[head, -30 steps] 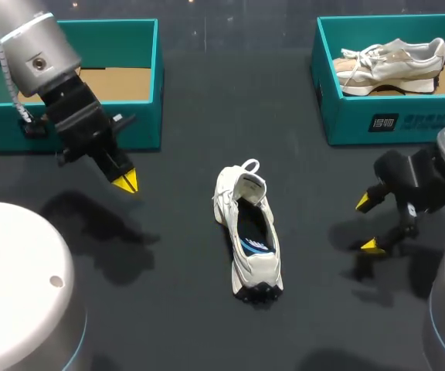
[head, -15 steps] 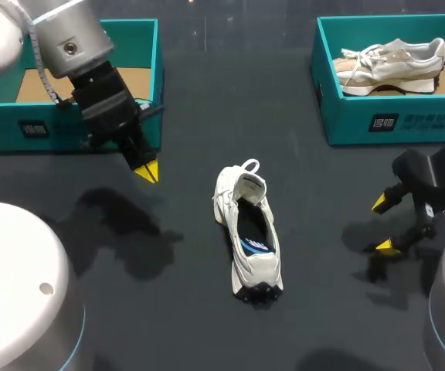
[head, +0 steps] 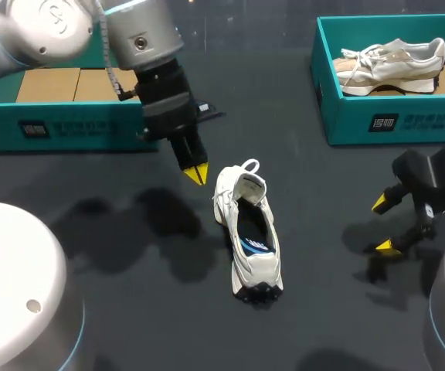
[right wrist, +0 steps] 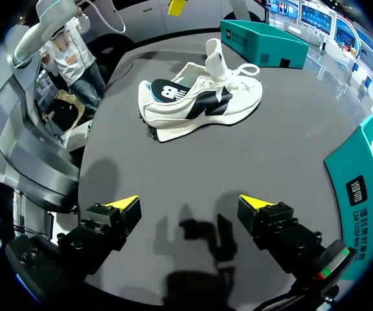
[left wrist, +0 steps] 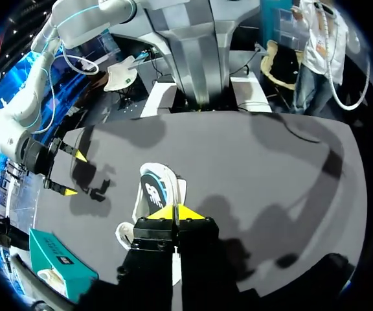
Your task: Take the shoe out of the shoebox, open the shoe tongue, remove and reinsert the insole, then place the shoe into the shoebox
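A white shoe (head: pixel 247 232) lies on the dark table, heel toward the front edge, its tongue (head: pixel 249 184) standing up and a dark insole with blue print (head: pixel 253 241) showing inside. My left gripper (head: pixel 196 174) hangs shut and empty just left of the shoe's toe end; in the left wrist view its joined tips (left wrist: pixel 175 212) sit over the shoe (left wrist: pixel 154 193). My right gripper (head: pixel 384 225) stands wide open and empty at the right, well away from the shoe. From the right wrist, the shoe (right wrist: pixel 199 97) lies on its sole ahead of the open gripper (right wrist: pixel 192 204).
A teal shoebox (head: pixel 130 135) with a cardboard bottom stands at the back left, behind my left arm. A second teal box (head: pixel 392 124) at the back right holds a beige shoe (head: pixel 392 62). White robot bases fill both front corners.
My left arm has swung right from in front of the left box to just beside the shoe's toe end, still shut. My right gripper drew slightly right, then stayed open.
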{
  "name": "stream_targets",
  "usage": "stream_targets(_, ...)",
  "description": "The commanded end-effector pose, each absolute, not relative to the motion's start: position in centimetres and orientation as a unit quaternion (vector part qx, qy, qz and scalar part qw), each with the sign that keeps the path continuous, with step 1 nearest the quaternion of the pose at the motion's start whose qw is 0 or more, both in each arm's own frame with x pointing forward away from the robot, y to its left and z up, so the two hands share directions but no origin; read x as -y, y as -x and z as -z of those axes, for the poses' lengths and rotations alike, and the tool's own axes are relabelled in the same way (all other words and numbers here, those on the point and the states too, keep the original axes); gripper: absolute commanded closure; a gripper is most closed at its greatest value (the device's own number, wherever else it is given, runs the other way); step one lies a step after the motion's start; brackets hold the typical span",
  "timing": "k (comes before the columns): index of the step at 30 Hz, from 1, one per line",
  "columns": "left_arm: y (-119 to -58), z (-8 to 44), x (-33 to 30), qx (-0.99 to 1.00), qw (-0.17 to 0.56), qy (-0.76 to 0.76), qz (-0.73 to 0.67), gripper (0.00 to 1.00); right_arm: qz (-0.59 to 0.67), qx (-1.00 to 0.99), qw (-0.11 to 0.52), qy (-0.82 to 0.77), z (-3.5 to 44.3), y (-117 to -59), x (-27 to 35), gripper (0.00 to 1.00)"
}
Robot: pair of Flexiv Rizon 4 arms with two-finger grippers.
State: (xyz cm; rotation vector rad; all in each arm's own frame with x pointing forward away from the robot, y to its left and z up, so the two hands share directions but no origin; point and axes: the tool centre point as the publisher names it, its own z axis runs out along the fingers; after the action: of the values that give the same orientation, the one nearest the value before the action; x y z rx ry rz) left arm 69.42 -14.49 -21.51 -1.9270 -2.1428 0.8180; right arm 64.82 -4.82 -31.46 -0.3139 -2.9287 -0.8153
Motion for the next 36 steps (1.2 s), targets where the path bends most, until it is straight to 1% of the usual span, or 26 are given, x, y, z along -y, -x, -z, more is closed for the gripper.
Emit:
stream_targets(1,-69.9,21.6,15.2,0.709,0.105,0.652,-0.248,1.0,0.266,0.958,0.041,0.103,31.4,-64.6,4.9,0.0)
stream_targets(6,-69.9,21.6,15.2,0.709,0.105,0.652,-0.248,1.0,0.266,0.958,0.041,0.103,31.4,-64.6,4.9,0.0)
stream_targets(10,-69.1,23.7,16.2,0.709,0.113,0.657,-0.229,1.0,0.266,0.958,0.041,0.103,31.4,-64.6,4.9,0.0)
stream_targets(17,-68.4,25.5,17.8,0.689,0.121,0.678,-0.228,1.0,0.266,0.958,0.041,0.103,31.4,-64.6,4.9,0.0)
stream_targets(25,-68.4,25.5,17.8,0.689,0.121,0.678,-0.228,1.0,0.266,0.958,0.041,0.103,31.4,-64.6,4.9,0.0)
stream_targets(36,-66.6,28.4,20.7,0.659,0.137,0.707,-0.216,1.0,0.266,0.958,0.041,0.103,31.4,-64.6,4.9,0.0)
